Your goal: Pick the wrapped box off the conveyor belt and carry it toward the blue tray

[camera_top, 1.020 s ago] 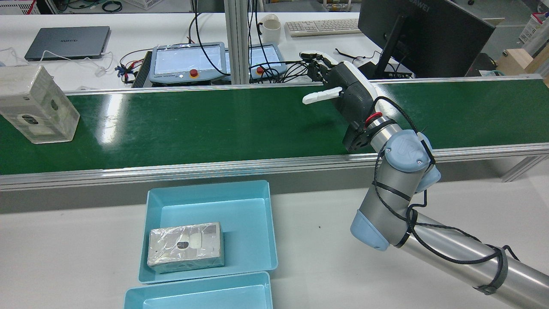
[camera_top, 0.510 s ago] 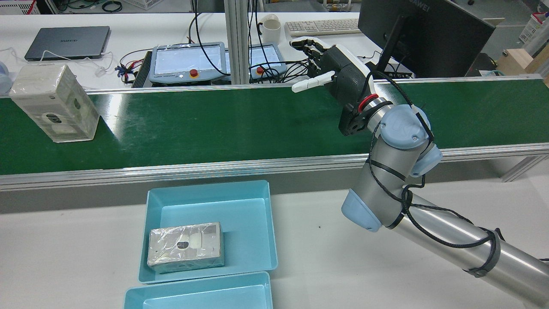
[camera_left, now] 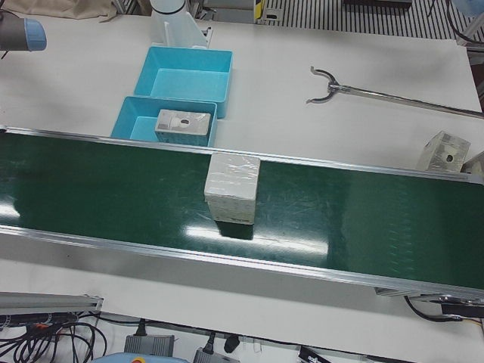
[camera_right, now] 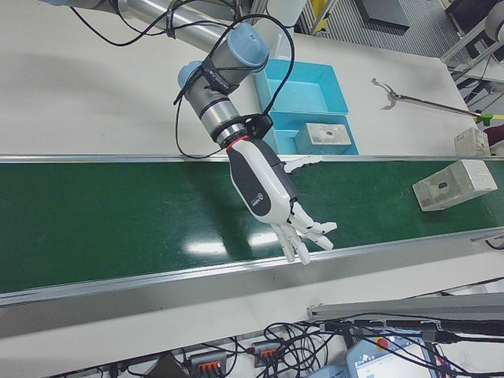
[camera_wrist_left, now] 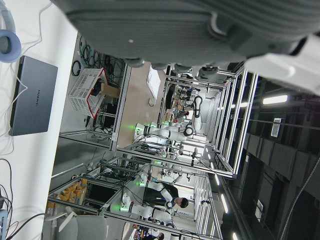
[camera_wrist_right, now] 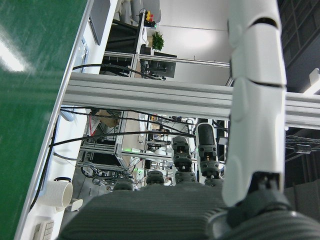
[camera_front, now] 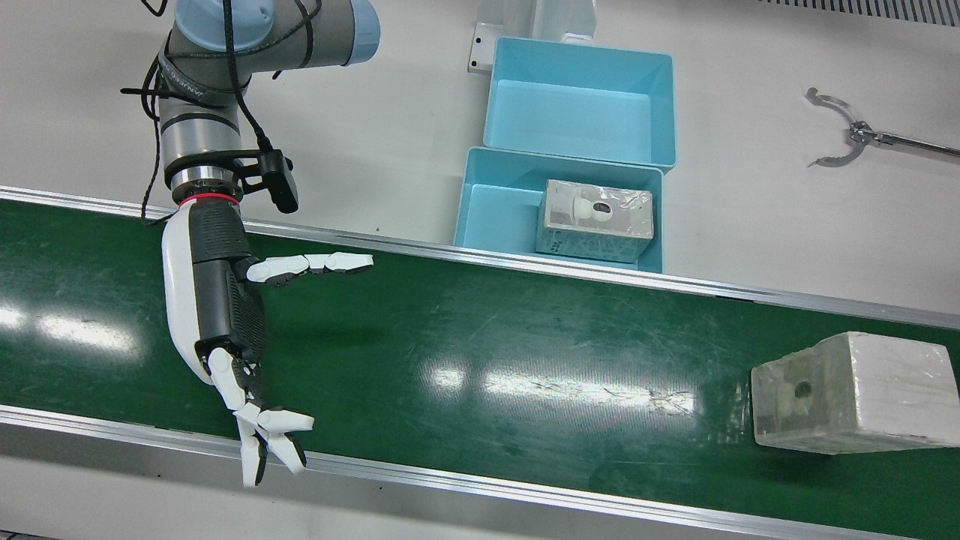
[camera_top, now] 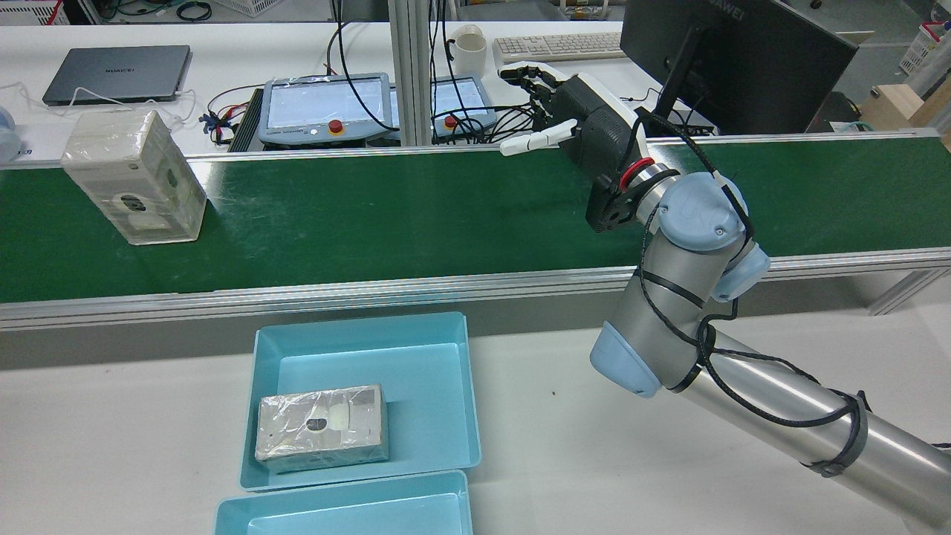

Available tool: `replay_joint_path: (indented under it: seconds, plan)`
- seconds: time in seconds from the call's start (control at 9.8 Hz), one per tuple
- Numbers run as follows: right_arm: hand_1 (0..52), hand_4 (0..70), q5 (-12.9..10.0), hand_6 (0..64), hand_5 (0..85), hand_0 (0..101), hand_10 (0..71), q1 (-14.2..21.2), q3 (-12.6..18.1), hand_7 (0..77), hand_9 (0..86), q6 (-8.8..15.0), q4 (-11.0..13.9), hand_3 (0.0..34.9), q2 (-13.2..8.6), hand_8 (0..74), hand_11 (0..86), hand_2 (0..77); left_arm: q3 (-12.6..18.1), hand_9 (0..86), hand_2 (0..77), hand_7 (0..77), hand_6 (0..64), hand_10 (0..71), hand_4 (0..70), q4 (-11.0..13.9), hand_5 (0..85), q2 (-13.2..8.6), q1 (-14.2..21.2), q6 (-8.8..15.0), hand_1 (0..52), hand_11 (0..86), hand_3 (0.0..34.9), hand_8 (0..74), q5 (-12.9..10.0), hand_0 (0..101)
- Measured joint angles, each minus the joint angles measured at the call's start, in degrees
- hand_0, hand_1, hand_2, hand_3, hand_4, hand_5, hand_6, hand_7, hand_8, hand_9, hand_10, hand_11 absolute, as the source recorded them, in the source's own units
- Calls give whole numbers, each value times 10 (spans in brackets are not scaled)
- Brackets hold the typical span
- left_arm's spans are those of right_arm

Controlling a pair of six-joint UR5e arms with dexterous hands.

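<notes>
A wrapped box stands on the green conveyor belt, far left in the rear view and far right in the front view. It also shows in the left-front view. My right hand is open and empty, fingers spread, above the belt's far edge and well apart from the box; it also shows in the front view. The blue tray beside the belt holds another wrapped box. My left hand shows only in its own view, open and empty.
A second blue tray adjoins the first. A metal grabber tool lies on the table. A further wrapped box sits off the belt. Teach pendants, a monitor and a laptop stand beyond the belt.
The wrapped box has travelled along the belt toward my right hand. My right hand has moved up and out to the belt's far edge, still open.
</notes>
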State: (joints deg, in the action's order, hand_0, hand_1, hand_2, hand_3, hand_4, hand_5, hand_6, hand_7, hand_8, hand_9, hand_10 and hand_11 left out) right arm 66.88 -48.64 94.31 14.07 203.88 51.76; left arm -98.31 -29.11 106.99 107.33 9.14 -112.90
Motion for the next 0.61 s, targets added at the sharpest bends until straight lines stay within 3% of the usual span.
replay_joint_path:
  seconds: [0.61]
  plan:
    - [142,65,5,71,316,486,0,-9,2,49,11,-28,0,68,6,11,16,98,0,0,5,5,0,5,0,0,5,0,0,0,0,5,0,5,0,0]
